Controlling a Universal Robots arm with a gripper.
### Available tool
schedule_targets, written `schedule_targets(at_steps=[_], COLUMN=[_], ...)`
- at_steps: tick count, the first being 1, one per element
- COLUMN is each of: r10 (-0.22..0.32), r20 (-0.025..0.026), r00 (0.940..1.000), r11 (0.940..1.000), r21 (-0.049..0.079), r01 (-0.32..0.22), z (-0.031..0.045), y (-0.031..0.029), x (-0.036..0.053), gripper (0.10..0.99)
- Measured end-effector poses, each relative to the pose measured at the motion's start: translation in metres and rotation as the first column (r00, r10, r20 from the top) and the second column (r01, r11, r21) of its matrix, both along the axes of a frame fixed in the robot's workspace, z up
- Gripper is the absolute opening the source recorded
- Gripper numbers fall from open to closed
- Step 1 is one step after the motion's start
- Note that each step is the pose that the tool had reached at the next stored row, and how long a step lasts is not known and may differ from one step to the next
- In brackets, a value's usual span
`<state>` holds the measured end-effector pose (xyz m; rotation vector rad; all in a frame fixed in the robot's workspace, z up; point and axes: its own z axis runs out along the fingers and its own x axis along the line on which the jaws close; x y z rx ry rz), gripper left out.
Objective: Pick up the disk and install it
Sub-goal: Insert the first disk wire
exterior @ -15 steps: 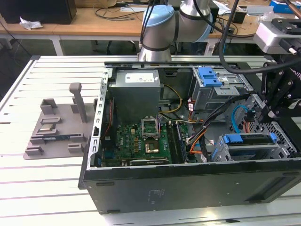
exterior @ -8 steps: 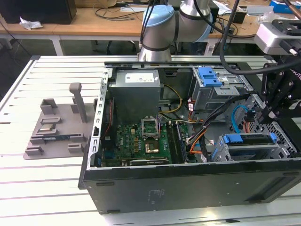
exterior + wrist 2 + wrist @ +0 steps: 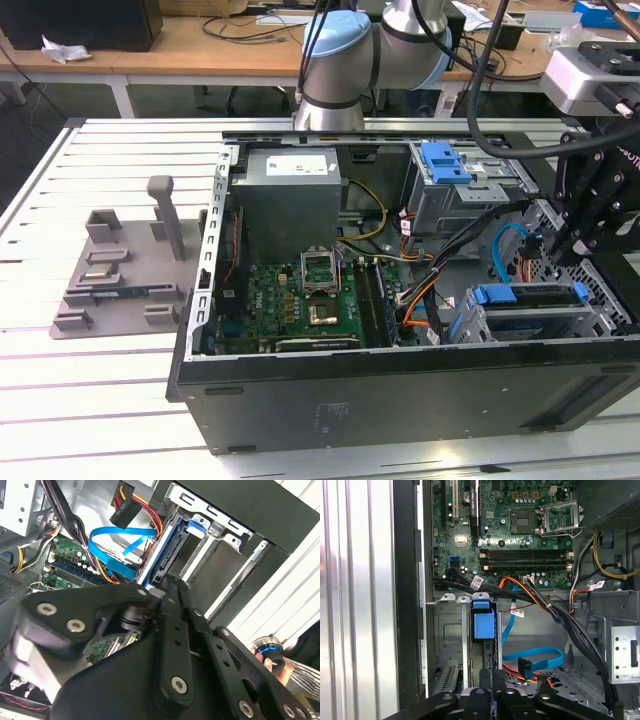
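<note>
The disk (image 3: pixel 530 296) stands on edge in the grey drive cage (image 3: pixel 520 327) at the front corner of the open computer case, on the exterior view's right. Its blue carrier rail runs along the top. My gripper (image 3: pixel 556 256) reaches down from the right and hangs above the disk's rear end. In the first wrist view the black fingers (image 3: pixel 482 678) are close together above the disk's far end. In the second wrist view the gripper (image 3: pixel 168 583) sits close together above the disk's connector end (image 3: pixel 169 555), not holding it.
A blue plastic bracket (image 3: pixel 445 162) tops the upper grey drive bay. The motherboard (image 3: pixel 300 295), power supply (image 3: pixel 290 200), a blue data cable (image 3: pixel 535 656) and a black cable bundle (image 3: pixel 560 615) crowd the case beside the cage. A grey fixture (image 3: pixel 120 260) lies outside at the exterior view's left.
</note>
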<state>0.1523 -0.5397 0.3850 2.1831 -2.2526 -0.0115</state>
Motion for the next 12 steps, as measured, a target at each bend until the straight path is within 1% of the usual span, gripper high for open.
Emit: schedule_targets(at_steps=[3, 4, 5, 6, 7, 8, 9, 11, 12], r10=[0.0, 0.0, 0.0, 0.0, 0.0, 0.0, 0.0, 0.0, 0.0], r20=[0.0, 0.0, 0.0, 0.0, -0.0001, -0.0003, -0.0007, -0.0018, -0.0025], r00=[1.0, 1.0, 1.0, 1.0, 1.0, 1.0, 1.0, 1.0, 1.0], r11=[1.0, 1.0, 1.0, 1.0, 1.0, 1.0, 1.0, 1.0, 1.0], r21=[-0.001, -0.001, -0.001, -0.001, -0.001, -0.002, -0.002, -0.002, -0.002], r01=[0.0, 0.0, 0.0, 0.0, 0.0, 0.0, 0.0, 0.0, 0.0], z=[0.0, 0.0, 0.0, 0.0, -0.0001, -0.0002, -0.0004, -0.0013, -0.0031], y=[0.0, 0.0, 0.0, 0.0003, 0.0021, 0.0065, 0.0096, 0.0195, 0.0275], x=[0.0, 0.0, 0.0, 0.0, 0.0008, 0.0034, 0.0053, 0.011, 0.015], gripper=[0.357, 0.357, 0.42, 0.42, 0.42, 0.42, 0.42, 0.42, 0.42])
